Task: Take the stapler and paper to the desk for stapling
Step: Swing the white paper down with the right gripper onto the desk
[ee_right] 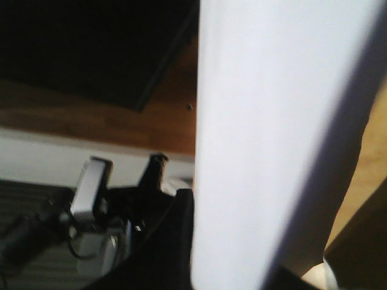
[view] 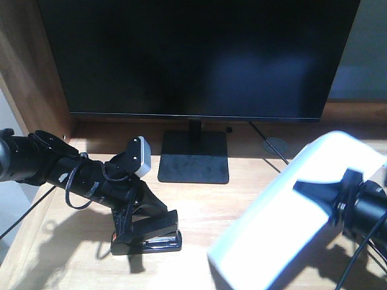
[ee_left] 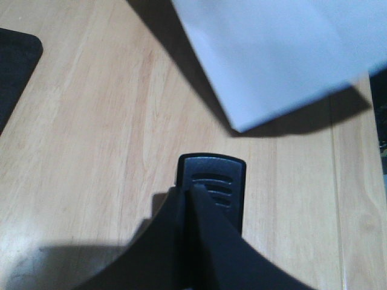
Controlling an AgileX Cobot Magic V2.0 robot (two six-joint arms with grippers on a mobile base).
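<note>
Stapler point(view: 151, 237) — black, hand-sized, with a metal strip along its base, any lettering too dark to read — sits low at the pale plank wooden desk point(view: 242, 202), in front of the large black monitor point(view: 199, 54). Left gripper point(view: 139, 219), angled down from the left, is clamped on its rear. Right gripper point(view: 317, 190), entering from the right, pinches the plain white paper sheet point(view: 272, 241) — tilted above the desk, near the stapler.

Large black monitor point(view: 193, 54), wooden side panel point(view: 36, 66)
</note>
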